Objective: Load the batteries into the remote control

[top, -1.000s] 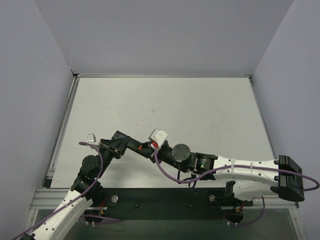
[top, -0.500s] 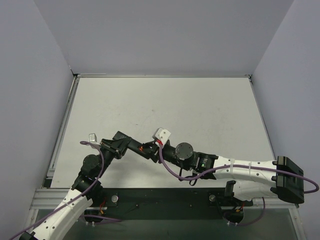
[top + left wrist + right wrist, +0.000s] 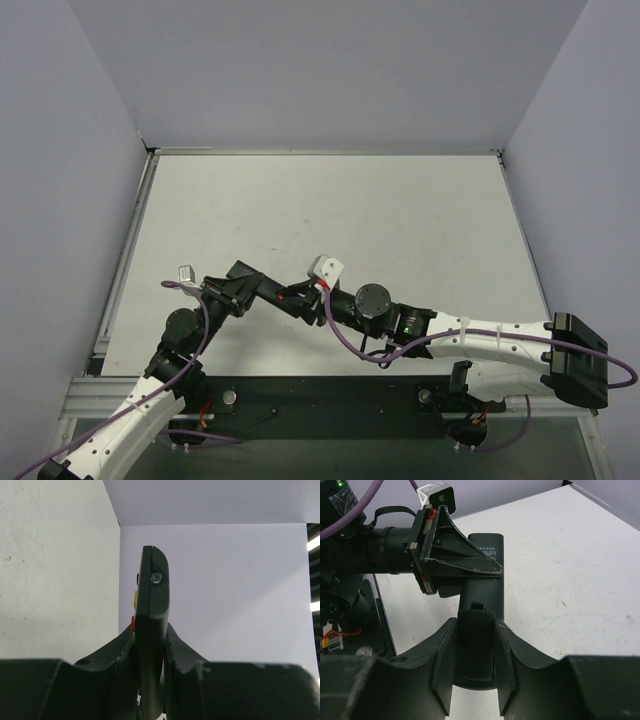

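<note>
My left gripper point(image 3: 149, 630) is shut on the slim black remote control point(image 3: 152, 605) and holds it flat above the table, its red and green buttons facing down. In the right wrist view the remote point(image 3: 488, 555) shows its back, with one left finger point(image 3: 462, 557) across it. My right gripper point(image 3: 475, 625) is shut on the small black flat cover point(image 3: 475, 647) and holds it against the remote's back at the near end. In the top view the two grippers point(image 3: 262, 288) point(image 3: 305, 300) meet near the table's front. The red batteries are mostly hidden.
The white table point(image 3: 400, 220) stretches behind the grippers, walled by grey panels on three sides. A metal rail point(image 3: 120, 290) runs along the left edge. The dark base plate point(image 3: 330, 410) lies at the near edge.
The right wrist has shifted slightly right and away from the bases, still against the remote. The left arm has stayed put.
</note>
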Motion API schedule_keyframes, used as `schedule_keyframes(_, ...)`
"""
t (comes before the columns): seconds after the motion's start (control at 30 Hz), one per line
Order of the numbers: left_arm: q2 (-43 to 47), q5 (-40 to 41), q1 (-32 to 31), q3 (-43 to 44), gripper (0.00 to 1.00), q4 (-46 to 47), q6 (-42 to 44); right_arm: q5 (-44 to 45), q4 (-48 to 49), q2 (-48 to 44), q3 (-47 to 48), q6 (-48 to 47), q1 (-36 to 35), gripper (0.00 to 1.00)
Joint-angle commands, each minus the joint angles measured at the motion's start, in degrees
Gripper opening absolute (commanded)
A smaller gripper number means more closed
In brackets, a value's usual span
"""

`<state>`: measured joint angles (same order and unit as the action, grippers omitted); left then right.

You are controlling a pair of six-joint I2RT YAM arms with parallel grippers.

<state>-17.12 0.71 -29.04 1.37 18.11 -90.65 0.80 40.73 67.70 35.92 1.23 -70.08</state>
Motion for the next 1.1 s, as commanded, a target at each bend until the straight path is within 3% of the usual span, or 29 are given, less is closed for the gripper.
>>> schedule_keyframes(0.0,0.51,-0.71,0.12,-5.50,0.00,9.66,-3.57,-1.50,3.13,-1.52,-1.64,0.17,0.65,0.17)
schedule_keyframes(1.07,0.95,-0.71,0.12,-6.20,0.00,8.17,-5.68,3.86,9.01,1.38,-0.41,-4.22,-0.23,0.17)
